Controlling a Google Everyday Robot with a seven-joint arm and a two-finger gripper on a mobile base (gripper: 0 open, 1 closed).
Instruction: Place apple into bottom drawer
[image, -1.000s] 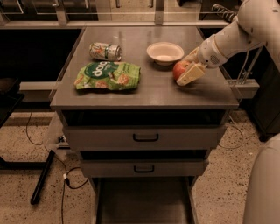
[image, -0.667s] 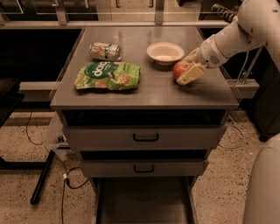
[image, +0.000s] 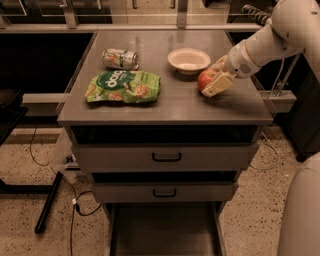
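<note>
Up on the grey metal table (image: 165, 107), the tool (image: 212, 79) sat near the right edge, its two cream fingers pinching the round red apple (image: 204, 78). One finger (image: 219, 85) lay across the apple's front and the other reached behind it. The apple appeared to touch the table or sit just above it, though the angle made that hard to judge. The white robot arm (image: 267, 40) came down to it from the upper right.

Just beside the apple, toward the back, stood a shallow white round bowl (image: 188, 60), upright, with only its own pale inside showing. Farther left a small printed drink can (image: 120, 58) lay on its side near the back of the table. In front of the can a green crinkled snack bag (image: 123, 86) lay flat, well apart from the apple.

Below the table top were two grey drawers, each with a black handle. The upper drawer (image: 166, 157) and the middle drawer (image: 165, 192) each had a dark gap above the front, and those gaps hid whatever was inside.

Under them the bottom drawer (image: 165, 232), a plain grey metal tray with low side walls, stood pulled out toward the camera, its flat floor in view. It was well below the apple. A thin cable (image: 75, 202) trailed over the speckled floor (image: 30, 225) at the left.
</note>
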